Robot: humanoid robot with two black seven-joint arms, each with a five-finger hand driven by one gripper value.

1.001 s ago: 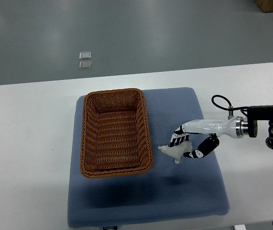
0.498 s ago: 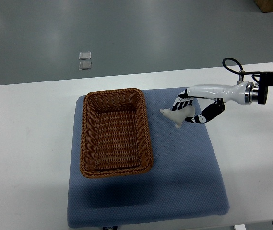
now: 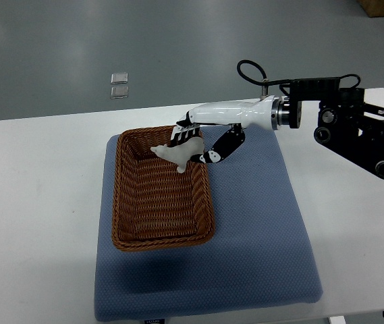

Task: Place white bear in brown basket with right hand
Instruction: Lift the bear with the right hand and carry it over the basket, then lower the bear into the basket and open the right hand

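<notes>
Carrying bear (image 3: 177, 153) over basket's (image 3: 125, 202) far right corner, right hand (image 3: 197, 143) pinching its rear; looking light, rigid, probably slippery, best held mid-body.

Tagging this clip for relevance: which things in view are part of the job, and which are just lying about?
Part of the job:
- white bear, held over the basket
- brown basket
- right hand, gripping the bear

Just there:
- blue mat under the basket
- white table
- two small clear squares on the floor
</notes>
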